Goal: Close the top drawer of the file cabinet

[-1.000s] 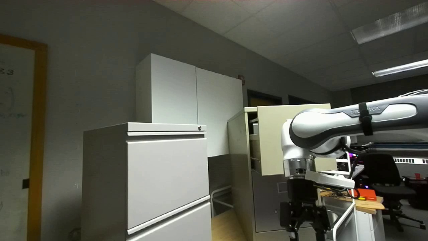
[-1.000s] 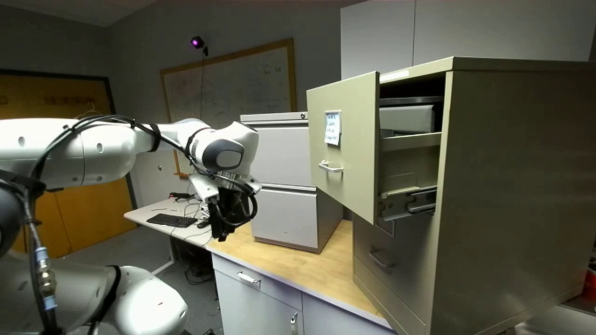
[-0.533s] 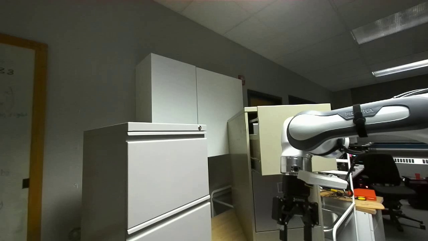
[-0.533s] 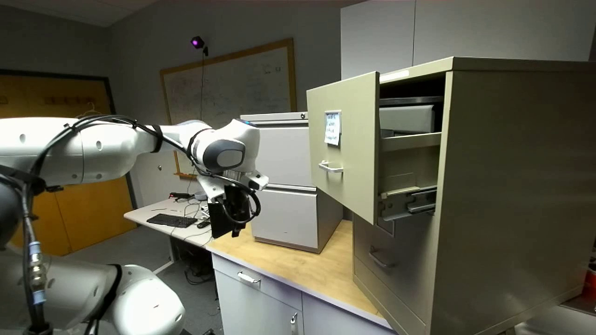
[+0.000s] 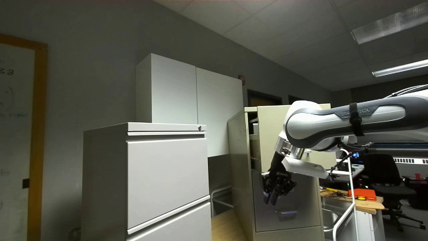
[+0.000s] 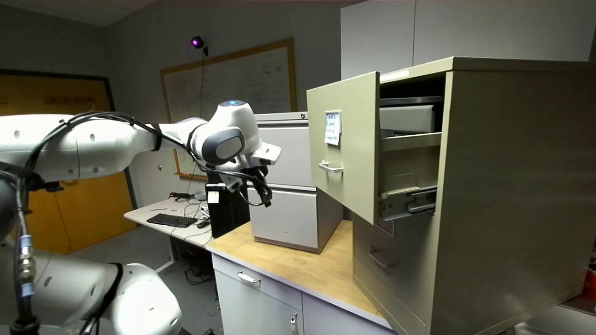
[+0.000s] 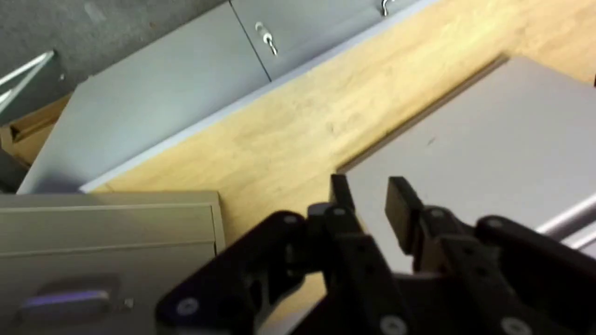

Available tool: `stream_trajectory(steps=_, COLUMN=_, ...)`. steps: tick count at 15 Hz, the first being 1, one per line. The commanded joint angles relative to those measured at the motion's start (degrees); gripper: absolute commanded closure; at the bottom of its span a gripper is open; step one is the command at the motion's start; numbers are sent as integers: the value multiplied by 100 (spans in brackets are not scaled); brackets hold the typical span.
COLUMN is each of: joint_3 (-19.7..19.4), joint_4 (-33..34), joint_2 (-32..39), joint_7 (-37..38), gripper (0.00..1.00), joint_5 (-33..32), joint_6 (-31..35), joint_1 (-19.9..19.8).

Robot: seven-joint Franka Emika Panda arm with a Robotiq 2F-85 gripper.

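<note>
In an exterior view, the arm hangs across the front of the top drawer, which juts from the beige file cabinet, and the fingers slant down, showing below the drawer's bottom edge. There's the danger: a shove from this height could slip underneath, or jab the shut lower drawer instead.

In an exterior view, the top drawer sticks well out at the right end of the bench, a pale box inside, the arm clearly apart from its handle. The fingers can't be made out properly here. Come in tilted and they might snag that handle; push off-centre and the drawer could bind on its runner.

Over to the wrist view: fingers parted, nothing between them, pointing across the bench towards the grey cabinet, the file cabinet off to one side, the top drawer out of sight. Drive forward on this line and it's the grey cabinet, set back from the bench's front edge, that looks likely to take the bump.
</note>
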Motion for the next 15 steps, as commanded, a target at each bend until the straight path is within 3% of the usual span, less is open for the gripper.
stream_trajectory(steps=1, joint_3=138, joint_4=221, joint_2=-116, joint_7=364, gripper=99, joint_5=-376, joint_6=691, joint_1=-261)
stream_trajectory(steps=6, joint_3=132, joint_4=405, joint_2=-96, joint_7=717, gripper=100, joint_5=-923, joint_6=1896, joint_1=-790)
stream_trajectory(steps=10, joint_3=277, joint_4=449, joint_2=21, joint_7=1159, gripper=100, joint_5=-1297, joint_6=3002, joint_1=-1444)
stream_trajectory(steps=15, joint_3=935, joint_4=442, joint_2=264, joint_7=2040, gripper=100, joint_5=-1598, joint_6=4265, joint_1=-2539)
